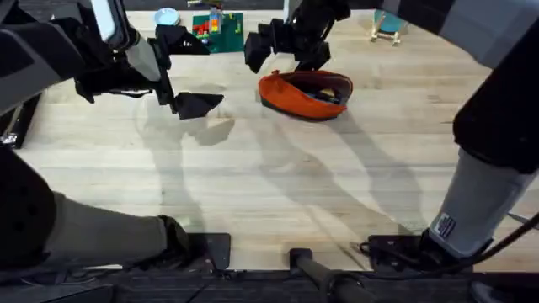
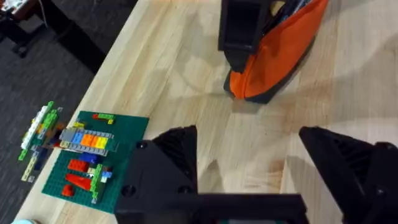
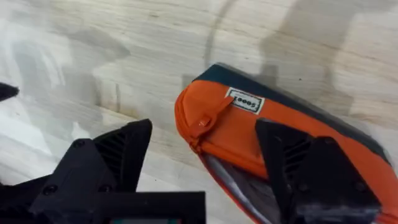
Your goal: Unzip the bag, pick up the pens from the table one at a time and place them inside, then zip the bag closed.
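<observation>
— Tool check? Right tool hangs over the bag, fingers apart; left tool is spread and empty.
— Where's the bag?
— On the surface, near its far edge, mouth open.
— Advice?
— I'd pin one end, then draw the tab straight along.
— Count?
— One bag; pens inside, number unclear.

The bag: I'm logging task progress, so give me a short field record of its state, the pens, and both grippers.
bag: orange pouch lying on the table, far side, right of centre
zipper: open, mouth gaping; pull tab at one end
pens: dark items inside the open pouch, number unclear
left gripper: open, holding nothing, beside the pouch
right gripper: open, just above the pouch's zipper end
other: green brick plate with coloured bricks at the table's far edge
</observation>
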Controlling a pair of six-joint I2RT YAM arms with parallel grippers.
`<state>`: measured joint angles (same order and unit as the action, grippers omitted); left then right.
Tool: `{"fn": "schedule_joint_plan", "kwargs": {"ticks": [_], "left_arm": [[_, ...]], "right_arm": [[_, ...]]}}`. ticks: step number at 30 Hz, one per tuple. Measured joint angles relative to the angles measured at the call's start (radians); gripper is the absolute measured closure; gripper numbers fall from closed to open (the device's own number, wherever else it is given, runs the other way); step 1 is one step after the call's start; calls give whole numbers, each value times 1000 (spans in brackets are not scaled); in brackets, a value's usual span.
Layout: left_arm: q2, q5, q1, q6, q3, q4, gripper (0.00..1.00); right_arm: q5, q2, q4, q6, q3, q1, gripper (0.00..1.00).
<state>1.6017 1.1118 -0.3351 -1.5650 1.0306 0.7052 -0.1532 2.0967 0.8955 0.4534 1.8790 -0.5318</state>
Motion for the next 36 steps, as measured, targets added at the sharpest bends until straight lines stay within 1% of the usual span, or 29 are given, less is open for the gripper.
{"fn": "schedule_joint_plan", "kwargs": {"ticks": [12, 14, 21, 24, 25, 27, 30, 36], "left_arm": [[0, 0, 0, 0, 0, 0, 9], [0, 0, 0, 0, 0, 0, 7], [0, 0, 0, 0, 0, 0, 8], [0, 0, 0, 0, 0, 0, 8], [0, 0, 0, 0, 0, 0, 8], [0, 0, 0, 0, 0, 0, 8], [0, 0, 0, 0, 0, 0, 8], [0, 0, 0, 0, 0, 0, 9]], "right_arm": [[3, 26, 18, 0, 3, -13, 6], [3, 36, 19, 0, 3, -14, 30], [8, 42, 21, 0, 3, -14, 136], [11, 42, 21, 0, 3, -14, 234], [11, 42, 21, 0, 3, -14, 284], [10, 42, 18, 1, 3, -14, 354], [7, 42, 17, 1, 3, -15, 404], [3, 42, 14, 3, 3, -15, 464]]}}
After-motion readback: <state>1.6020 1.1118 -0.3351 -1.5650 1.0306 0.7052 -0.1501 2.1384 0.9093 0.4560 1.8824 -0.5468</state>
